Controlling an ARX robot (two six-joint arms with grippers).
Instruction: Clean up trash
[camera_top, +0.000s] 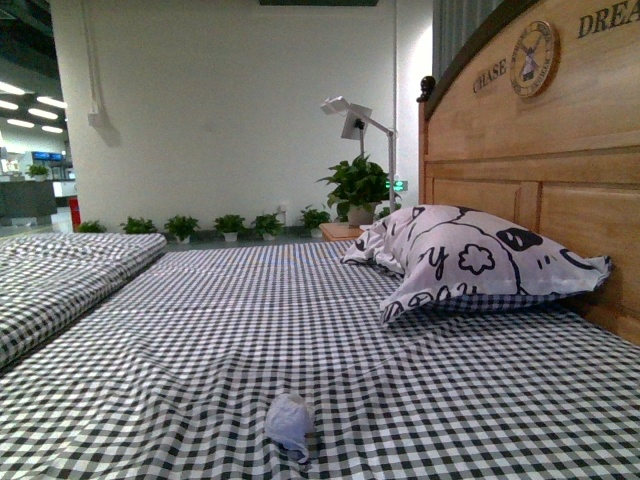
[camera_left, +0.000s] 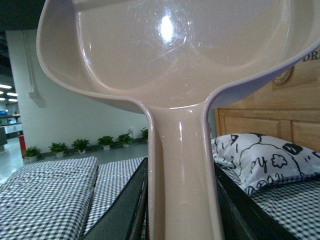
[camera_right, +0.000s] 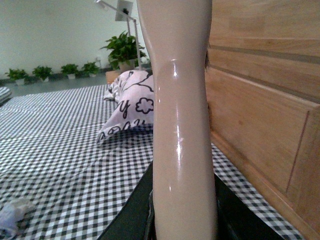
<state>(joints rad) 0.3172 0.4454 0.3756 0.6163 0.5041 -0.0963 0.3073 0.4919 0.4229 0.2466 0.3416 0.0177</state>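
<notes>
The trash (camera_top: 289, 421), a small crumpled white tissue wad, lies on the checked bedsheet near the front edge of the front view; it also shows in the right wrist view as a pale wad (camera_right: 14, 215). Neither arm appears in the front view. My left gripper (camera_left: 181, 210) is shut on the stem of the pale pinkish dustpan (camera_left: 170, 55), whose pan fills the top of the left wrist view. My right gripper (camera_right: 184, 210) is shut on the pale brush handle (camera_right: 179, 100), which stands upright between the dark jaws.
A black-and-white printed pillow (camera_top: 470, 258) leans against the wooden headboard (camera_top: 560, 150) on the right. A folded checked quilt (camera_top: 60, 270) lies to the left. Potted plants (camera_top: 225, 225) line the far wall, with a lamp (camera_top: 355, 118) behind the pillow.
</notes>
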